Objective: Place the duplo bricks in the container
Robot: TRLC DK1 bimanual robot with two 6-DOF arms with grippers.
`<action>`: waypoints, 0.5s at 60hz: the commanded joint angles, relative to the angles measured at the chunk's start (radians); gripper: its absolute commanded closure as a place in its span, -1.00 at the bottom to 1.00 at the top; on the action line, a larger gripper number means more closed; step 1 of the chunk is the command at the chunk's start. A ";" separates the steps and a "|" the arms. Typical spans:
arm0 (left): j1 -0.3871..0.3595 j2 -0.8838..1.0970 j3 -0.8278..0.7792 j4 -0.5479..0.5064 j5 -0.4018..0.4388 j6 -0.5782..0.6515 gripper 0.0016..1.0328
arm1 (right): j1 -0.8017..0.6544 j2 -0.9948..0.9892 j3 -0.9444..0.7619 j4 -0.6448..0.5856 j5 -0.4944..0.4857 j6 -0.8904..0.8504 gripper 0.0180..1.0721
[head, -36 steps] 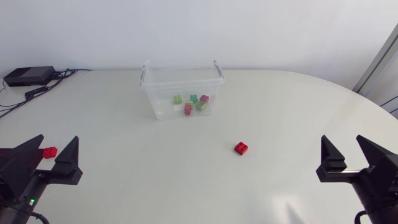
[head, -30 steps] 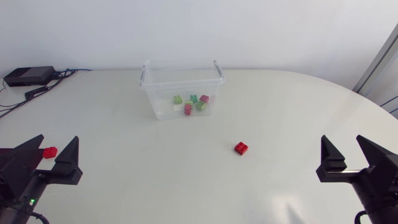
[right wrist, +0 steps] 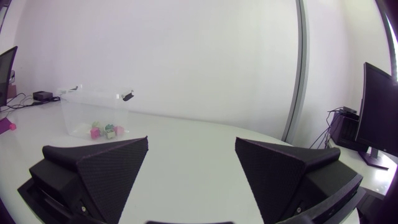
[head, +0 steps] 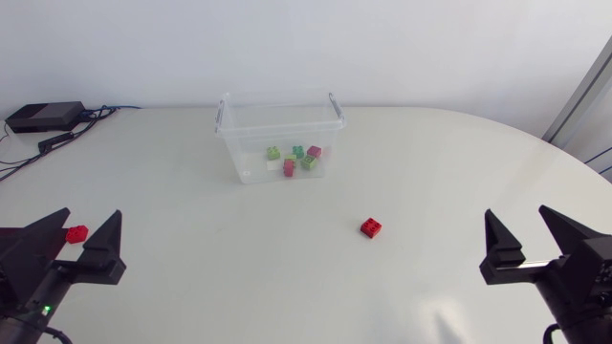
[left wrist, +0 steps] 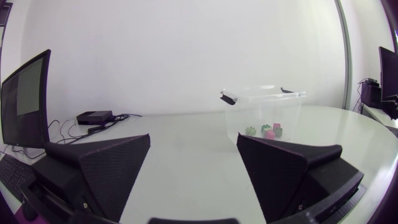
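No legible text, labels, numbers or signs found on any item in the three views; nothing readable to record.

Head camera high above table (head: pixel 191 239); wrist cameras low across it, container (head: pixel 249 153) common to all.

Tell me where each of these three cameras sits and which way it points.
Head view: fixed above the table, looking down; left gripper and right gripper show at the side edges, plus container and red brick.
Left wrist view: on the left arm's last link, looking across the table at the container; its own open gripper shows.
Right wrist view: on the right arm's last link, facing the container from the other side; its own open gripper shows.
Shared: all three see the container holding bricks.
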 commanded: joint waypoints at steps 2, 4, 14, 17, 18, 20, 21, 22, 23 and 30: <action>0.004 0.082 0.111 -0.005 0.006 -0.023 -0.87 | 0.014 0.034 0.066 -0.006 -0.009 -0.014 -0.93; 0.008 0.129 0.147 -0.014 0.006 -0.026 -0.87 | 0.020 0.062 0.087 -0.005 -0.010 -0.014 -0.93; 0.054 0.407 0.371 -0.127 0.005 -0.070 -0.87 | 0.052 0.343 0.260 -0.009 -0.012 0.000 -0.93; 0.070 0.513 0.452 -0.178 0.006 -0.104 -0.87 | 0.061 0.426 0.322 -0.025 -0.013 0.006 -0.93; 0.071 0.540 0.478 -0.193 0.006 -0.113 -0.87 | 0.064 0.441 0.334 -0.028 -0.013 0.007 -0.93; 0.071 0.603 0.542 -0.238 0.006 -0.138 -0.87 | 0.078 0.498 0.378 -0.034 -0.015 0.007 -0.93; 0.071 0.623 0.564 -0.252 0.006 -0.144 -0.86 | 0.084 0.511 0.391 -0.039 -0.015 0.007 -0.93; 0.071 0.645 0.587 -0.270 0.006 -0.152 -0.86 | 0.095 0.528 0.408 -0.046 -0.015 0.012 -0.93; 0.070 0.663 0.607 -0.290 0.005 -0.147 -0.86 | 0.107 0.547 0.426 -0.055 -0.015 0.015 -0.93; 0.076 0.832 0.777 -0.443 0.005 -0.144 -0.87 | 0.164 0.683 0.535 -0.111 -0.013 0.035 -0.93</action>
